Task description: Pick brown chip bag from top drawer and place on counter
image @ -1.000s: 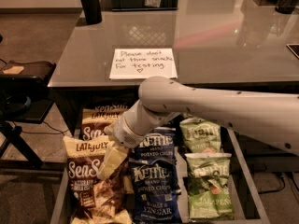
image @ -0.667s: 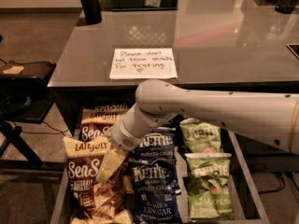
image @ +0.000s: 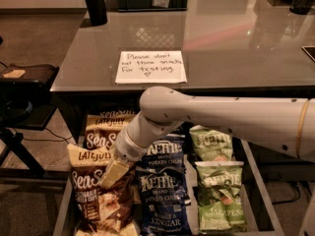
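In top drawer (image: pixel 63 215), left row: gripper (image: pixel 112 172) over brown chip bag (image: pixel 93 200), beside blue bags (image: pixel 162 187).

Views: a single camera view
Vantage: high, above the open top drawer (image: pixel 259 193), looking steeply down into it
Facing: across the drawer toward the counter (image: pixel 236 43), which fills the upper half
Nearness: close; the drawer's near end is cut off by the bottom edge
Arm: enters from the right edge and crosses mid-frame
Gripper: the gripper (image: pixel 112 173) sits lower left of centre, over a brown chip bag (image: pixel 91 193)
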Controlling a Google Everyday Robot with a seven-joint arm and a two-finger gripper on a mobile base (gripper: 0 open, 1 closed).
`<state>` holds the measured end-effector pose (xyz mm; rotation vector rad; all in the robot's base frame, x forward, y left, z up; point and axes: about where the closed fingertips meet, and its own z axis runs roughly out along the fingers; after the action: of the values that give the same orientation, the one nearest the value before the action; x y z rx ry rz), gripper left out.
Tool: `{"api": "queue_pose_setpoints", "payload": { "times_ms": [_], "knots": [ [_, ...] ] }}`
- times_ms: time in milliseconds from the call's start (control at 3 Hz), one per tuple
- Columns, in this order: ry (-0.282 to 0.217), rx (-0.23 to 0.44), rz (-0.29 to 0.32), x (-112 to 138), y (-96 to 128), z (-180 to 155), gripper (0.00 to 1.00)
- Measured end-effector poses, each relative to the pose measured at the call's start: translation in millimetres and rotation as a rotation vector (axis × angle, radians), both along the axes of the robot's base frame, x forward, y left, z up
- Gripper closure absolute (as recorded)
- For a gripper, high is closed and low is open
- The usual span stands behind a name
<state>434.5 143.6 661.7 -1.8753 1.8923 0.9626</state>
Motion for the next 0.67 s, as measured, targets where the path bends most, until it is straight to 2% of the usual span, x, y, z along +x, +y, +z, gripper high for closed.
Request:
{"api": "queue_pose_setpoints", "payload": {
  "times_ms": [333,667],
  "knots": [
    [0.013,0.01,-0.025,-2.0,-0.4,7.9,0.78],
    [0.025,0.05,-0.07,-0.7,-4.4,27.2,0.99]
  ]
}}
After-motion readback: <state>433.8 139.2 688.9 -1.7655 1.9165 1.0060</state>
